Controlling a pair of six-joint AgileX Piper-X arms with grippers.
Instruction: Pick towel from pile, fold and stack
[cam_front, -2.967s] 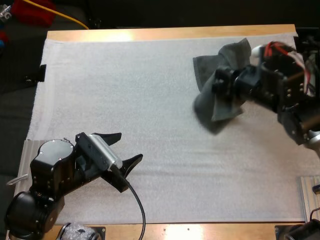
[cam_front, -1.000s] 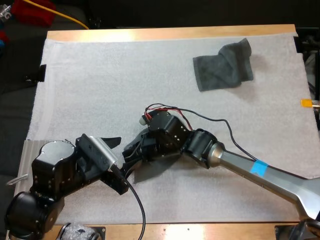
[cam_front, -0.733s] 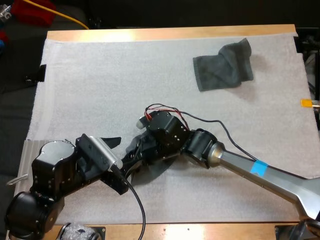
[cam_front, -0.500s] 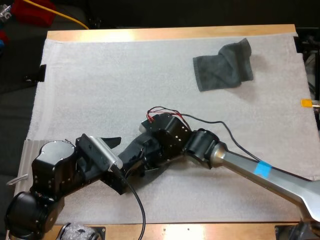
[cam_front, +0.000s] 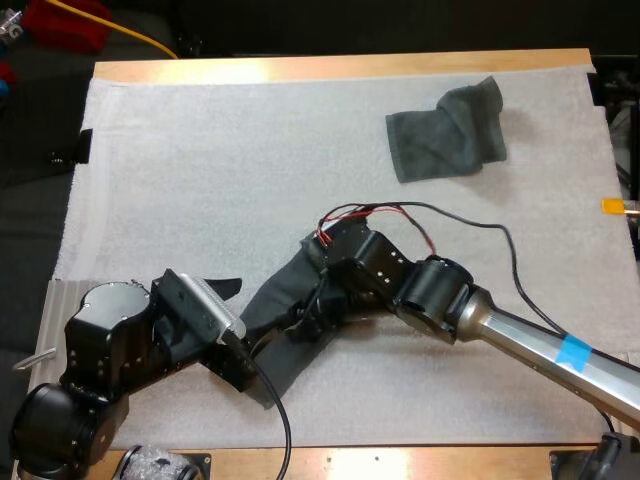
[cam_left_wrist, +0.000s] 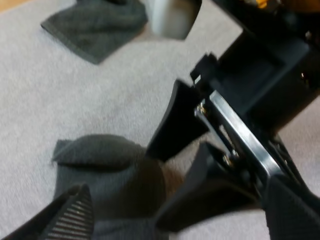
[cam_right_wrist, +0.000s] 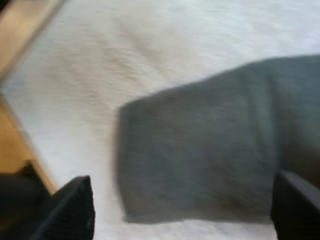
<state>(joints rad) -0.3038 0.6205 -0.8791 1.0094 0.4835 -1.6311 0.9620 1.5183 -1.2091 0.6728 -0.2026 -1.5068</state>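
Nearest to where I stood, the left gripper sat high over the near part of the white mat, its ribbed fingers spread wide and clear of anything, one on each side of the near towel. That dark grey-green towel lay on the mat as a long, slanting strip, loosely flattened and still rumpled, with a rounded corner just in front of the left gripper. Just beyond, the right gripper hung close over the same towel, and from its own camera its fingers stood apart with the cloth lying flat below them, pinched by neither. Much farther off, toward the far right of the mat, the far towel lay crumpled and well apart from both arms. By my reckoning the pick was done for one towel and the laying-out was under way; I saw no clean fold yet and no folded stack, so the folding, the stacking and the whole of the second towel were left. Beyond the mat ran the wooden table edge. I could read no brand, label or lettering anywhere.
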